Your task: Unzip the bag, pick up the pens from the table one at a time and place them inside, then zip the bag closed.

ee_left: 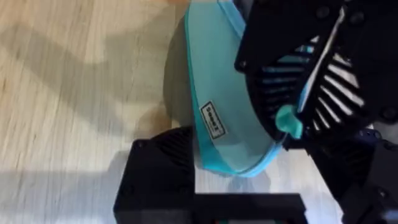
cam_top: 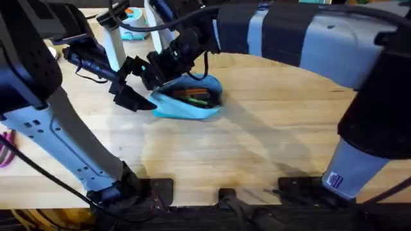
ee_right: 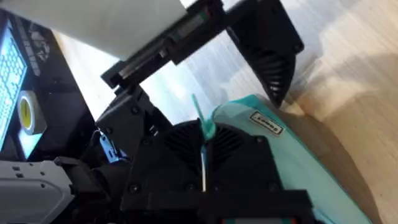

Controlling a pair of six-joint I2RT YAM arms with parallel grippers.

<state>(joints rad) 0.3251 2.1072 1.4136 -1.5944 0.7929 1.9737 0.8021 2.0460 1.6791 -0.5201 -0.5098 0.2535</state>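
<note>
From overhead, I see the bag (cam_top: 189, 99) lying just left of centre on the table (cam_top: 257, 141), long axis left-right, mouth open, pens (cam_top: 192, 95) inside. Both claws meet at its left end.

Left wrist: my left claw (ee_left: 205, 180) straddles the bag's end, jaws spread.

Right wrist: my right claw (ee_right: 204, 180) pinches the teal pull tab (ee_right: 206, 127); the zip must travel along the bag toward its far end, I judge.

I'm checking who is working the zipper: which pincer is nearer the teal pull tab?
Right. The right pincer is shut on the pull tab at the bag's end. The left pincer sits beside that end, one finger against the bag's side.
</note>
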